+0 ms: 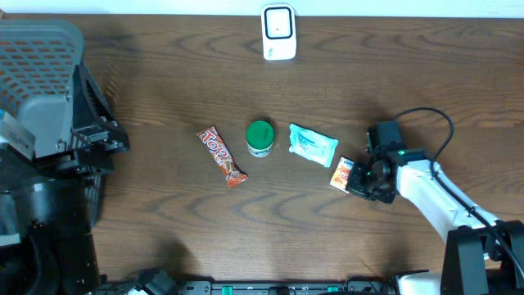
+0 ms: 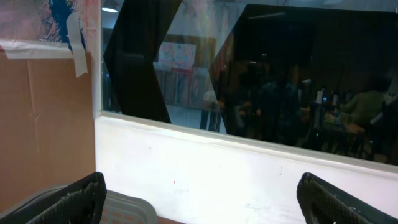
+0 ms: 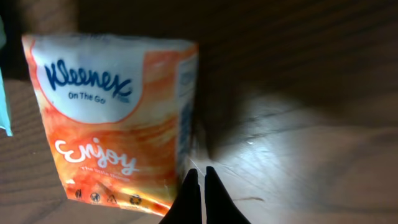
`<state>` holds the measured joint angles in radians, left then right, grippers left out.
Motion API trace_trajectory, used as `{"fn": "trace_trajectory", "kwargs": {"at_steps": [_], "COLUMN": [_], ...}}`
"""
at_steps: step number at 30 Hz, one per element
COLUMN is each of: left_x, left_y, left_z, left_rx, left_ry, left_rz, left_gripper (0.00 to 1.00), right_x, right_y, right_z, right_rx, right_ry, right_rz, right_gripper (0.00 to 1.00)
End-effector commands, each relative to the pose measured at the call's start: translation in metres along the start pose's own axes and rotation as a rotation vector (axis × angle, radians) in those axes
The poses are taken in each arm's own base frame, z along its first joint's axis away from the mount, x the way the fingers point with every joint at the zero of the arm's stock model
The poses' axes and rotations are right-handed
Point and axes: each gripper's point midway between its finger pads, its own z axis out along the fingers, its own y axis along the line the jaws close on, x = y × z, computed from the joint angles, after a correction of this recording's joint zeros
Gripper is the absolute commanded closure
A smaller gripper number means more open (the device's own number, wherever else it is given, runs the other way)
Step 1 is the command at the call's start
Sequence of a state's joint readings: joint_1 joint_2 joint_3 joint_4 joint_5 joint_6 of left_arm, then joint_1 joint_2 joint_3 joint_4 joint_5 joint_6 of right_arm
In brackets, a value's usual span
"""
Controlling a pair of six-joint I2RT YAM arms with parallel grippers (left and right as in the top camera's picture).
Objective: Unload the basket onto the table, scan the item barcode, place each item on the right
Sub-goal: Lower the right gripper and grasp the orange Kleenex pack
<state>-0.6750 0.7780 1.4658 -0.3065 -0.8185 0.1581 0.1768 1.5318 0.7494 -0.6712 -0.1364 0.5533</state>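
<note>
Kleenex On The Go tissue pack (image 1: 341, 174) lies flat on the table (image 1: 164, 90), off to the right of the green-lidded jar (image 1: 259, 138), beyond the pale teal packet (image 1: 313, 145) that sits just beside that jar. My right gripper (image 3: 199, 177) is at the pack's right-hand edge with its fingers (image 3: 189, 199) pressed together. I cannot tell whether they have nipped a bit of wrapper seam (the wrist view shows only the tips against the pack's edge).

I judge the pack light, soft and squashy under slick film, so a pinch on loose wrapper could slip or tear. I'd rather take it across its narrow sides, leaving the printed faces clear for the scanner (image 1: 278, 33), which stands on the far side of the jar. My left gripper (image 2: 200, 186) is spread wide, facing a window (image 2: 280, 81), well away from the jar.
</note>
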Motion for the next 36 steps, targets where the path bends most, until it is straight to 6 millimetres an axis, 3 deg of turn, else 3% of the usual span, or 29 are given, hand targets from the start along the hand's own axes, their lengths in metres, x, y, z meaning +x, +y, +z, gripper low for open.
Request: {"fn": "trace_trajectory", "kwargs": {"at_steps": [1,5,12,15,19,22,23,26,29,36], "left_x": [-0.003,-0.003,-0.003,-0.003,-0.003,-0.002,-0.002,0.001,0.001,0.001], "left_y": [0.005,0.005,0.005,0.005,0.005,0.005,0.004,0.003,0.003,0.002], "left_z": [-0.001,-0.001,-0.001,-0.001,-0.001,-0.001,-0.001,0.000,0.000,0.000], "left_rx": [-0.017,-0.016,-0.016,-0.016,-0.016,-0.016,-0.016,-0.015,-0.015,-0.008], "left_ry": [-0.006,-0.006,-0.007,-0.007,-0.007,-0.006,-0.005,-0.001,0.000,-0.001], "left_rz": [0.005,0.005,0.005,0.005,0.005,0.006,0.007,0.011,0.012,0.012], "left_gripper": [0.02,0.02,0.02,0.02,0.02,0.02,0.02,0.02,0.02,0.02], "right_x": [0.010,0.013,0.006,0.010,0.018,0.017,0.016,0.011,-0.001,-0.016], "right_y": [0.004,0.018,0.072,0.083,0.097,0.104,0.106,0.113,0.112,0.102], "right_z": [0.007,0.010,0.006,-0.001,-0.026,-0.056,-0.067,-0.097,-0.108,-0.076], "right_rx": [-0.002,-0.028,-0.224,-0.273,-0.343,-0.346,-0.345,-0.335,-0.280,-0.172], "right_ry": [0.011,-0.001,-0.054,-0.029,0.010,-0.012,-0.022,-0.063,-0.122,-0.062], "right_rz": [0.005,-0.039,-0.139,-0.156,-0.214,-0.328,-0.385,-0.609,-0.732,-0.703], "right_gripper": [0.99,0.99,0.99,0.98,0.70,0.22,0.01,0.01,0.01,0.01]}}
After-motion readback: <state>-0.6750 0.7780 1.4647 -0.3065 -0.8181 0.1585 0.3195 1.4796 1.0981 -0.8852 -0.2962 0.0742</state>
